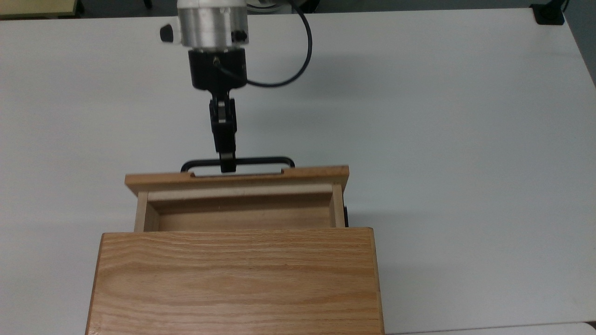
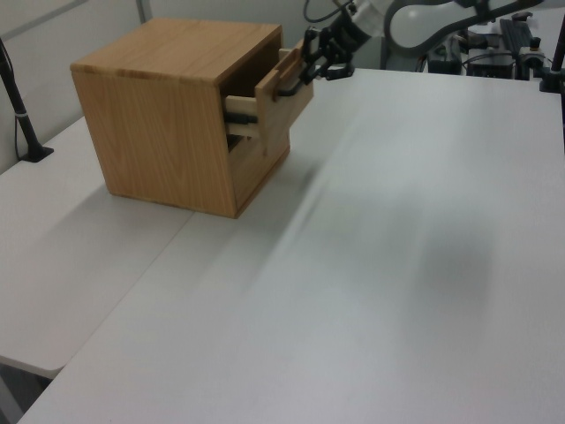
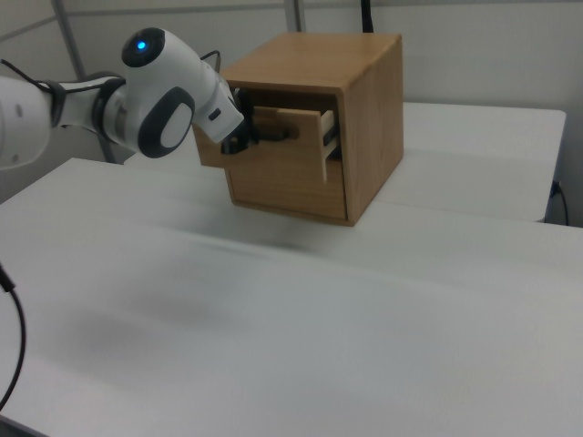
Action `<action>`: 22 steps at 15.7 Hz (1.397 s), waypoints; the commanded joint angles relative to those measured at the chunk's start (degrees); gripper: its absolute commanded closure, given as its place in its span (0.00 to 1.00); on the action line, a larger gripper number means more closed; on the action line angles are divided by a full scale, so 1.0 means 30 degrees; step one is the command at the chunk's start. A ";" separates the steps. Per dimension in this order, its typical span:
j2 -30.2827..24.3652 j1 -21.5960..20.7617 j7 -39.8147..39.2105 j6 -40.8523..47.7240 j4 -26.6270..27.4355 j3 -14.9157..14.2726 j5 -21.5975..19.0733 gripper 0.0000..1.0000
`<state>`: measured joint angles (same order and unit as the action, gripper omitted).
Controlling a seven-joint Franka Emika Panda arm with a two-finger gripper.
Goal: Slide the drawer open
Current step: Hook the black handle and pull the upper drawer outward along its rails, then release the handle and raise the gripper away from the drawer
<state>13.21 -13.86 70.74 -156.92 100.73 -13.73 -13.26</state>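
Top view shows the claw [image 1: 227,164] clamped on the black handle [image 1: 238,162] of the drawer [image 1: 237,179], partly out of the cabinet [image 1: 235,279] on the white surface [image 1: 465,139]; pull straight and level, avoiding sideways drift.

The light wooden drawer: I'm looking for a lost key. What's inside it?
The exposed part of the light wooden drawer shows bare pale plank bottom, no key. The rest remains under the oak-grained cabinet top, so its back cannot be seen. The black gripper holds the thin black bar handle.
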 commanded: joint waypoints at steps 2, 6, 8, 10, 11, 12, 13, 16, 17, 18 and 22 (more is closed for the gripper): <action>-0.5512 -0.0156 -0.3039 0.3107 0.4036 -0.0287 0.0288 0.99; -0.7448 -0.0069 -0.4361 0.6566 0.4829 -0.0288 0.0200 0.99; -0.7918 -0.0040 -0.4508 0.7594 0.5005 -0.0288 0.0200 0.98; -0.8416 0.0019 -0.5121 0.8356 0.5415 -0.0288 0.0200 0.98; -0.8564 0.0048 -0.5327 0.8737 0.5590 -0.0288 0.0200 0.97; -0.8565 0.0049 -0.5329 0.9089 0.5563 -0.0288 0.0200 0.92; -0.8507 0.0107 -0.5271 0.9354 0.5447 -0.0288 0.0171 0.74; -0.8361 0.0107 -0.5358 0.9852 0.5126 -0.0288 0.0141 0.00; -0.8302 0.0107 -0.5416 1.0232 0.4863 -0.0288 0.0199 0.00; -0.8301 0.0107 -0.5620 1.0496 0.4657 -0.0288 0.0258 0.00; -0.8244 0.0107 -1.0644 1.4672 0.2583 -0.0258 0.0405 0.00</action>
<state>-11.28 -13.05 49.73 -123.46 113.75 -14.33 -12.91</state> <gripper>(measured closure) 0.079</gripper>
